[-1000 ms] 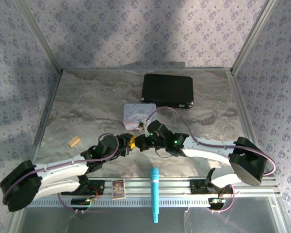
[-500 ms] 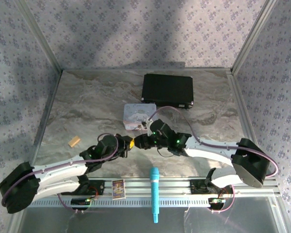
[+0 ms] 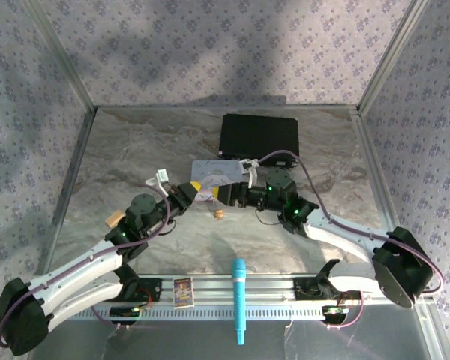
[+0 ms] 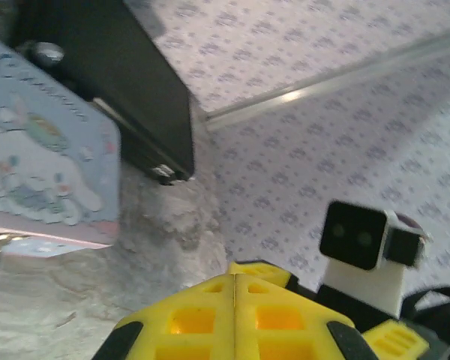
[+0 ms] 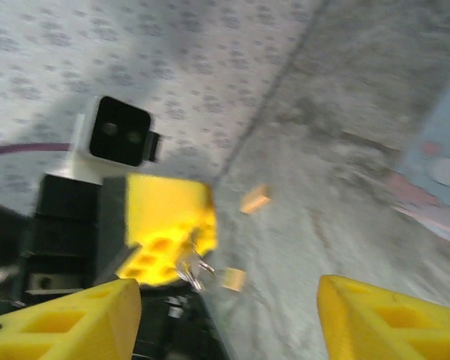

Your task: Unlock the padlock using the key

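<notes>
The padlock (image 5: 232, 279) is a tiny brass block with silvery metal at its top. It dangles from the yellow fingers (image 5: 169, 225) of my left gripper (image 3: 201, 187), which is shut (image 4: 235, 276) on that silvery end. Blur hides whether a key is among the silvery bits. From above, another small brass thing shows just in front of the two grippers. My right gripper (image 3: 226, 195) faces the left one, fingertip to fingertip. It stands wide open (image 5: 225, 300) with nothing held, and the padlock lies ahead of its gap.
A pastel cartoon tin (image 3: 214, 172) lies right behind the grippers, with a black case (image 3: 259, 139) behind it. A small tan bit (image 3: 114, 219) sits by the left arm. A blue toy microphone (image 3: 239, 300) and a small card (image 3: 183, 291) rest on the front rail.
Both grippers have moved away from the front rail toward the tin, the left arm stretching out. The padlock now shows dangling below the left fingers.
</notes>
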